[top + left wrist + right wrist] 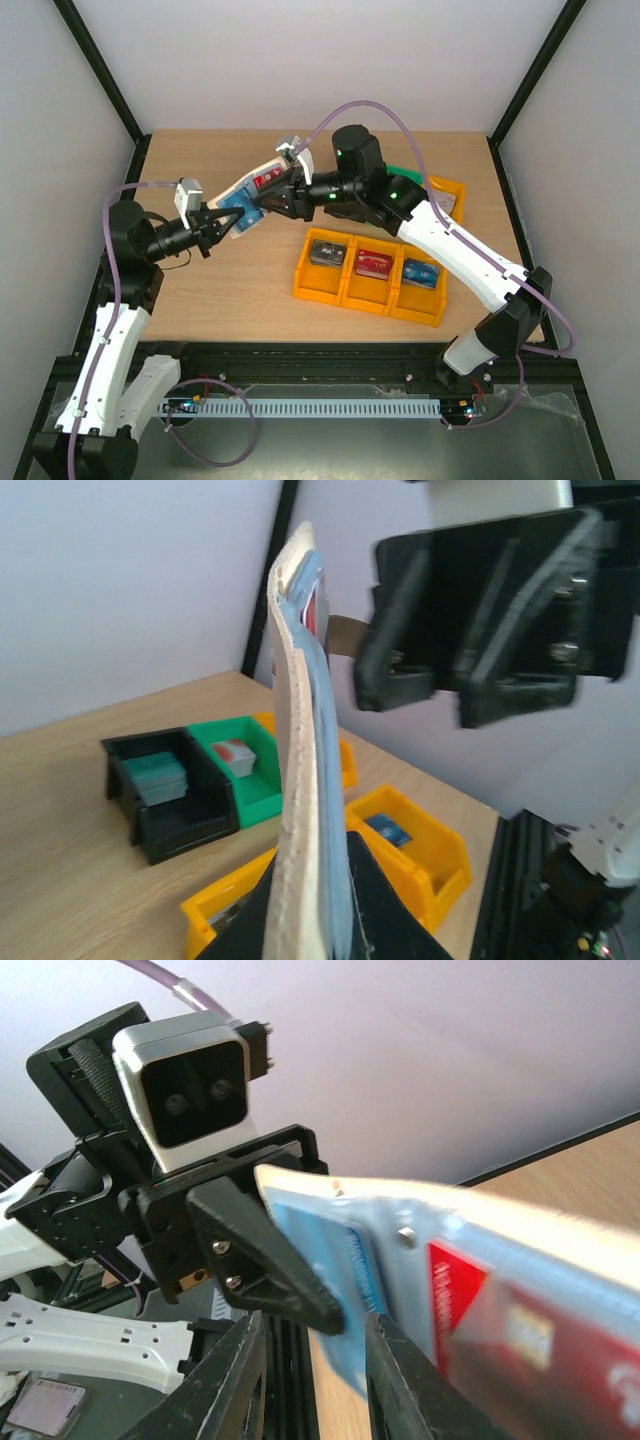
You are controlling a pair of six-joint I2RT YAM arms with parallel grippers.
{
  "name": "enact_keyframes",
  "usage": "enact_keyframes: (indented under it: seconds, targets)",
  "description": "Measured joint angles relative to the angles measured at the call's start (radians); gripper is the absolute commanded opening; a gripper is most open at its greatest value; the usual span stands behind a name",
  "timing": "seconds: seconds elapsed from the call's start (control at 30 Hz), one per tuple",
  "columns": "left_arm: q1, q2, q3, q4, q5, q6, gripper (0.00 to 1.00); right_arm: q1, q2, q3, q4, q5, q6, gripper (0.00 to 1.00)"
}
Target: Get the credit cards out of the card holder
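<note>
Card holder [292, 740] edge-on in left claw [315, 910], right wrist shows red card [500, 1310]

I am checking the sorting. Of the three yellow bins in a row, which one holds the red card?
The middle yellow bin: its red card sits between the left bin's dark card and the right bin's blue card.

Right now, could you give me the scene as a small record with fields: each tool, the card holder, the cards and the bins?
left tool: shut on the card holder, holding it open in the air
right tool: open, both fingers beside the card holder's open face
blue card: in the holder, not yet out
red card: in the holder, not yet out
yellow bins: three in a row, cards in each
</note>
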Motion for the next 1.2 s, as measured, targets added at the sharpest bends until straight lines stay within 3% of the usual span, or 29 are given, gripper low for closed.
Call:
enact_keyframes:
  seconds: [0.17, 0.3, 0.7, 1.2]
  targets:
    - [-0.010, -0.006, 0.003, 0.026, 0.095, 0.009, 0.02, -0.006, 0.000, 0.000, 0.003, -0.010, -0.005, 0.26]
    - [-0.014, -0.006, 0.003, 0.046, 0.129, 0.009, 0.02, -0.007, 0.000, -0.002, 0.003, -0.043, -0.016, 0.17]
    - [-0.019, -0.005, 0.003, 0.090, 0.154, 0.001, 0.02, -0.003, 0.000, -0.053, -0.014, -0.059, -0.081, 0.04]
    - [-0.029, -0.006, 0.003, 0.065, 0.153, 0.094, 0.02, 0.045, -0.010, -0.054, -0.021, 0.047, -0.160, 0.12]
